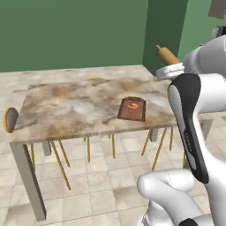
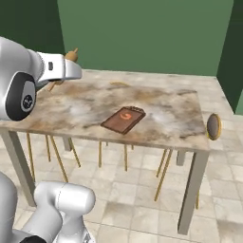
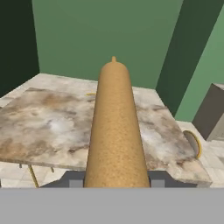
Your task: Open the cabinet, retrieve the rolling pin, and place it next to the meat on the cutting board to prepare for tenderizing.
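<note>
Chair back, left base view: a round dark disc with yellow rim is at 9 o'clock from the cutting board, beside the short edge of the table.
Table: marble-pattern top on grey legs, with thin yellow chair legs under it.
Cutting board: the dark reddish-brown board lies flat on the table, at 3 o'clock from the middle of the top in the left base view, near the front edge.
Meat: a small curled orange-red piece lies on the board, in its far half.
Rolling pin: the tan wooden cylinder is in the air, above the table and well apart from the board. In the left base view it is at 1 o'clock from the board; in the right base view its end is at 10 o'clock from the board.
Gripper: the gripper is clamped on the rolling pin, one dark finger on each side of the thick part. The pin points away from the hand, its small knob at the far end.
</note>
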